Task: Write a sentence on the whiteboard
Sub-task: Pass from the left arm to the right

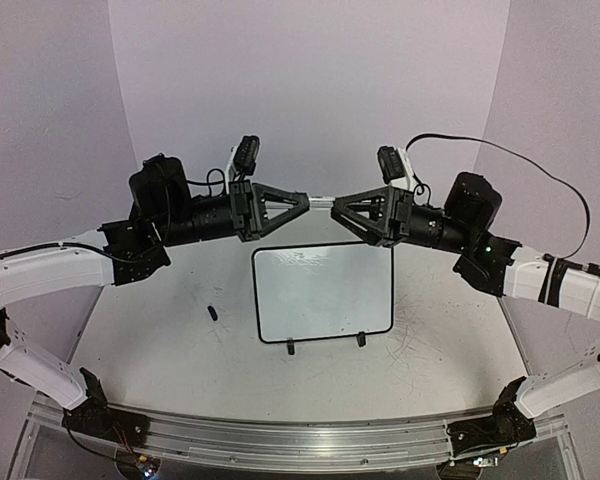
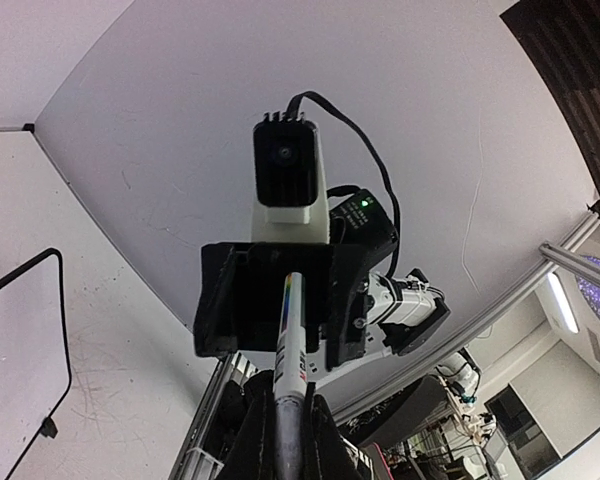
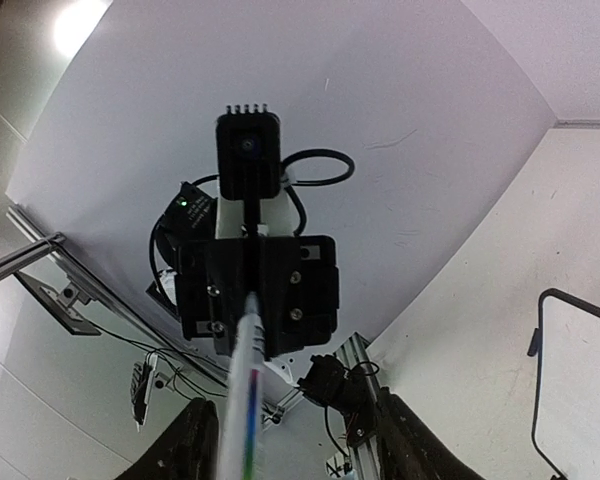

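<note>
The whiteboard (image 1: 322,292), glossy white with a thin black frame and two feet, stands on the table between the arms. Its edge shows in the left wrist view (image 2: 20,380) and the right wrist view (image 3: 580,390). The sentence is out of view; the board's face shows only faint smears near its top. Above the board's far edge my two grippers point at each other. My left gripper (image 1: 302,200) (image 2: 288,445) is shut on a white marker (image 1: 320,202) (image 2: 292,335) with a rainbow stripe. My right gripper (image 1: 338,207) (image 3: 295,445) is open, its fingers (image 3: 185,445) spread wide around the blurred marker (image 3: 242,400) without touching it.
A small dark marker cap (image 1: 213,312) lies on the scuffed tabletop left of the board. White walls close in the back and sides. An aluminium rail (image 1: 280,440) carrying the arm bases runs along the near edge.
</note>
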Robot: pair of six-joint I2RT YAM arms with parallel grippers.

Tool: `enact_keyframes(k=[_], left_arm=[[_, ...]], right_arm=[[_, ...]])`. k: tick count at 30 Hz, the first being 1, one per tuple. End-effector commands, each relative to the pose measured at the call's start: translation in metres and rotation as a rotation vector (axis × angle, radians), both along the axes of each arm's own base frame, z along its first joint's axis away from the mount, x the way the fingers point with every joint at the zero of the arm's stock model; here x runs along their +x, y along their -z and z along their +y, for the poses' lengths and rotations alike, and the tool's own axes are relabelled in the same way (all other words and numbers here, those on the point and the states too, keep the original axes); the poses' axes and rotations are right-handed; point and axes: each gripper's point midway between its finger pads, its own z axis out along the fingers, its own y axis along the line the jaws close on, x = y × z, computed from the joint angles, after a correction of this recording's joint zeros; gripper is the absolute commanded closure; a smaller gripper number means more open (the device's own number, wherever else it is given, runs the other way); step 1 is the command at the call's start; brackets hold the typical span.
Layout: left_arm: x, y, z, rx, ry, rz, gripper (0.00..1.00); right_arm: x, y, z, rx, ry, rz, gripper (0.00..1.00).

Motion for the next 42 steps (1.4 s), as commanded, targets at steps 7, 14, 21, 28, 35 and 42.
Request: enact_keyframes(k=[7, 14, 21, 28, 35, 42], left_arm=[[0.006, -0.007, -0.001, -0.056, -0.038, 0.014, 1.00], [0.006, -0.006, -0.005, -0.055, -0.023, 0.016, 1.00], [0.003, -0.001, -0.010, -0.048, 0.002, 0.026, 1.00], [0.001, -0.002, -0.012, -0.051, 0.014, 0.023, 1.00], [0.001, 0.001, -0.015, -0.046, 0.027, 0.030, 1.00], [0.000, 0.001, -0.016, -0.045, 0.038, 0.029, 1.00]], right_arm=[[-0.005, -0.040, 0.005, 0.095, -0.061, -0.078, 0.49], [-0.003, -0.034, 0.007, 0.083, -0.058, -0.078, 0.65], [0.000, -0.033, 0.008, 0.082, -0.049, -0.081, 0.75], [0.000, -0.033, 0.009, 0.080, -0.056, -0.087, 0.85], [-0.002, -0.032, 0.011, 0.077, -0.073, -0.084, 0.86], [-0.002, -0.034, 0.011, 0.079, -0.080, -0.083, 0.81]])
